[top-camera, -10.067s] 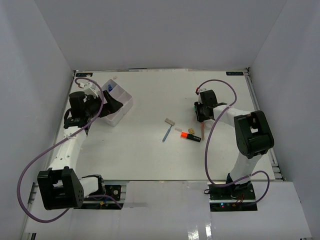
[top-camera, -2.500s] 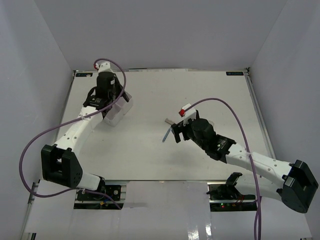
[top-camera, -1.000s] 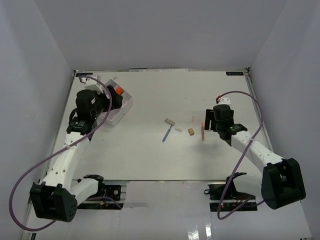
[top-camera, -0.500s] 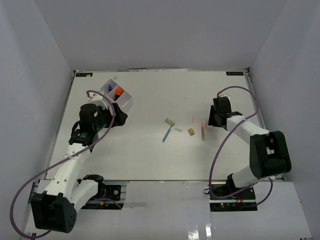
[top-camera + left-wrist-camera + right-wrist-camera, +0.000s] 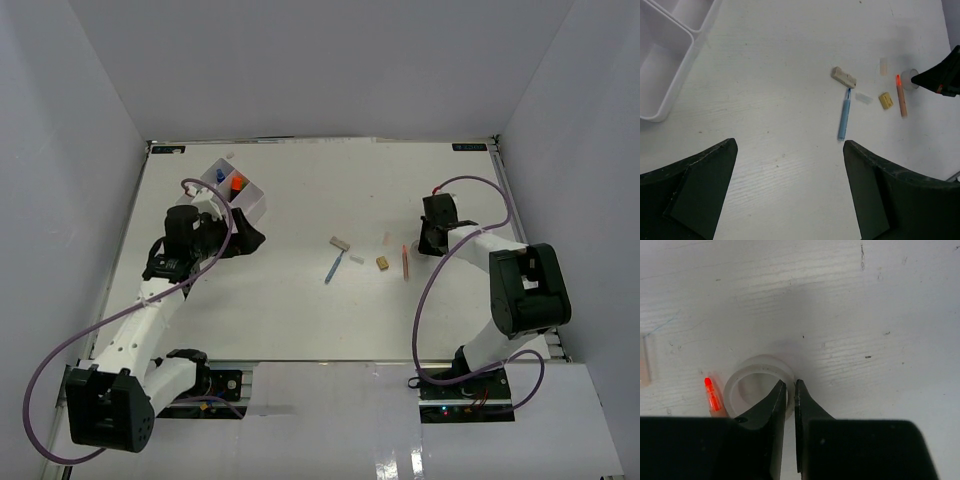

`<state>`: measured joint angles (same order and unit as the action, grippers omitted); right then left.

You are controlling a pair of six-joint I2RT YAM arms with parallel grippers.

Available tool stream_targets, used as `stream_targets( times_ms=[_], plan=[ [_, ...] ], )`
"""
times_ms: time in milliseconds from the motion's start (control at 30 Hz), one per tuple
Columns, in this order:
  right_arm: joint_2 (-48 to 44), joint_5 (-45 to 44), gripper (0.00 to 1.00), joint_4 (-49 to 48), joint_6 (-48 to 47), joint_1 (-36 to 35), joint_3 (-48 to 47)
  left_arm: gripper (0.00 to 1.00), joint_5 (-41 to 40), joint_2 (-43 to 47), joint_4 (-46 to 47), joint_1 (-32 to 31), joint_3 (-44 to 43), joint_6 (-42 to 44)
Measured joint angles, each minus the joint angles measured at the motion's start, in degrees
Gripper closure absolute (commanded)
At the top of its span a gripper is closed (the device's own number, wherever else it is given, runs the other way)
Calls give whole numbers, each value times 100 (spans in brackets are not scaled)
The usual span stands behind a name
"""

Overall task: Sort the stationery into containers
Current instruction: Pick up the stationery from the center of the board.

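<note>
Jaws of the right gripper (image 5: 790,389) stand almost together, pinching the right wall of the clear tape ring (image 5: 759,363), a low translucent hoop lying flat on the white surface (image 5: 865,315). The orange-tipped pink pen (image 5: 713,394) lies just left. Jaws of the left gripper (image 5: 790,146) gape wide near the tray (image 5: 689,44).

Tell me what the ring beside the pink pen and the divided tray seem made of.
The tape ring: probably clear plastic tape wound up, milky and slightly glossy; its wall looks translucent. The tray: likely white moulded plastic, smooth with a soft sheen, judging by thin walls and rounded corners.
</note>
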<state>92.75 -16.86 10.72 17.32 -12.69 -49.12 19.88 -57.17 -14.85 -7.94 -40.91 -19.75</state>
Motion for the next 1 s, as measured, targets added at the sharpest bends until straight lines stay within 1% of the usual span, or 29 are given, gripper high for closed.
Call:
stream_targets(
  times_ms=[33,100,167,233,333,433,567,667,767,1000],
  plan=[
    [-15,17,92,-24,4,4,2,3,107,-57,-17,-7,0,-72],
    [-83,61,92,-50,7,9,26,4,269,-87,-31,-39,0,-216],
    [-332,173,92,-131,-17,9,129,4,341,-87,-39,-214,-44,-396],
    [-809,332,92,-195,-55,-26,308,4,323,-96,-63,-581,-144,-590],
    [-1690,621,92,-435,-120,-192,592,4,188,-247,-39,-1381,-472,-918],
    [-2544,977,92,-918,-133,-579,848,6,-42,-608,46,-2127,-883,-1283],
    [-3335,1307,92,-1453,-109,-1209,1187,8,-455,-1193,118,-2793,-1344,-1687],
    [-3611,1462,92,-1792,-72,-1580,1394,11,-693,-1644,192,-3141,-1672,-1939],
    [-3707,1532,92,-2033,-11,-1803,1537,14,-874,-1967,323,-3373,-1878,-2142],
    [-3635,1635,92,-2326,177,-1967,1604,20,-1027,-2415,634,-3578,-2144,-2402]
  ],
)
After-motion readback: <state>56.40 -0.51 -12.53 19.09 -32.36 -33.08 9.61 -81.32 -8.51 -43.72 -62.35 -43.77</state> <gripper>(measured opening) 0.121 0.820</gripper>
